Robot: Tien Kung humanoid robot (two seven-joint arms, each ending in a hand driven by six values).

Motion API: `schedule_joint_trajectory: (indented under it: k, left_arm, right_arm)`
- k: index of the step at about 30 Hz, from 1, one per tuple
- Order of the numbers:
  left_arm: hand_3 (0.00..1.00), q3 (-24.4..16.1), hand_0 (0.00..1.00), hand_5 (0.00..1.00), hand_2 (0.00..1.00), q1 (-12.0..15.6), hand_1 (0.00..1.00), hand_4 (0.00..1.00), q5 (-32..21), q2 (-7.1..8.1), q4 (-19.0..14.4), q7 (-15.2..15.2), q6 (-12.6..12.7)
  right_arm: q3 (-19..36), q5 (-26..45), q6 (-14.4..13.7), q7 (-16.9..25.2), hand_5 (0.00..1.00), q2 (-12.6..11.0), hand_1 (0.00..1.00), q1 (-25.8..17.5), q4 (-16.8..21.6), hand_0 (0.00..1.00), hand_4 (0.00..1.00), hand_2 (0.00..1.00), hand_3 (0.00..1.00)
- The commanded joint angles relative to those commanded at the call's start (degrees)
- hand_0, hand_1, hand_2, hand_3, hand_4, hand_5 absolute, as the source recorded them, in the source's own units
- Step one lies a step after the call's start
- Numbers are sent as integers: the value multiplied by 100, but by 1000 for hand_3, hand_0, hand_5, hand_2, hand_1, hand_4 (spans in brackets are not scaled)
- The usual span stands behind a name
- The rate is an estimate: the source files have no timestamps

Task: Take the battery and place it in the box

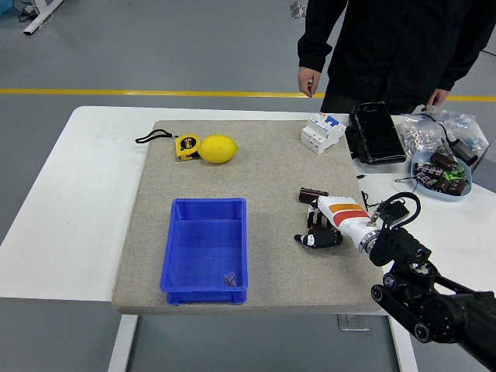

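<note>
One white table point(54, 232) carries everything you see, with a coarse grey felt mat point(271, 167) spread over most of the tabletop. At the far edge a person in black point(395, 46) stands with both hands hanging loose, touching nothing. Your right arm point(434, 298) comes in from the near right corner, black and jointed. Toward the mat's near left corner sits the blue plastic box point(204, 249), rectangular and open-topped, with one small dark scrap on its floor. Near the table's far right edge lie a glossy black case point(374, 132), a clear bag of small parts point(446, 128) and a blue bowl of dark pieces point(423, 164). A white blocky switch unit point(322, 132) stands at the mat's far right corner. A smooth yellow lemon point(218, 149) touches a yellow tape measure point(186, 146) at the far left. Your right hand point(324, 226) rests on the mat's right side, fingers curled, nothing gripped. Just beyond its fingertips lies the battery point(313, 192): a small dark cylinder, on its side, long axis running left to right.
</note>
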Motion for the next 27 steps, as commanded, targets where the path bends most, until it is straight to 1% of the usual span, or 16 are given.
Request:
schedule_joint_trajectory:
  k: [1, 4, 6, 7, 12, 13, 18, 19, 24, 25, 27]
  left_arm:
    - [584, 3, 720, 540, 683, 0, 681, 631, -3, -1, 1, -2, 0]
    - [584, 10, 720, 540, 683, 3, 681, 631, -8, 0, 0, -1, -1]
    - [584, 12, 720, 540, 683, 4, 681, 631, -8, -1, 0, -1, -1]
    - [584, 15, 720, 542, 683, 5, 681, 632, -10, -1, 0, -1, -1]
    - [584, 26, 720, 542, 683, 11, 681, 632, -16, 0, -1, 0, -2]
    - [585, 29, 720, 542, 683, 13, 681, 632, -16, 0, -1, 0, -3]
    - [585, 59, 720, 542, 683, 21, 681, 632, -41, 2, -4, 0, -5]
    - [584, 58, 719, 540, 683, 23, 680, 631, -37, 3, -4, 1, -7]
    - [584, 69, 719, 540, 683, 37, 680, 631, -40, 6, -6, 4, -11]
    - [586, 66, 720, 541, 680, 40, 679, 632, -36, 6, -6, 5, -11]
    - [586, 66, 720, 541, 680, 46, 679, 632, -31, 5, -7, 9, -12]
  right_arm:
    - [21, -3, 31, -14, 377, -6, 244, -10, -2, 158, 877, 344, 402]
    - [63, 2, 89, -34, 377, -14, 244, -32, -3, 158, 877, 344, 402]
    - [75, 5, 101, -40, 377, -19, 244, -43, -5, 158, 877, 344, 402]
    - [76, 6, 105, -43, 360, -21, 243, -48, -7, 149, 857, 348, 407]
    - [78, 35, 129, -55, 360, -40, 243, -71, -20, 149, 857, 348, 407]
    - [80, 44, 131, -56, 341, -43, 194, -74, -23, 60, 843, 322, 387]
    - [84, 84, 146, -68, 341, -44, 194, -90, -63, 60, 843, 322, 387]
    - [82, 87, 156, -76, 307, -45, 138, -93, -71, 2, 898, 286, 369]
    - [69, 74, 177, -113, 307, -49, 138, -106, -76, 2, 898, 286, 369]
    - [67, 69, 177, -118, 304, -48, 101, -106, -75, 2, 928, 242, 337]
    - [66, 75, 173, -123, 304, -45, 101, -104, -67, 2, 928, 242, 337]
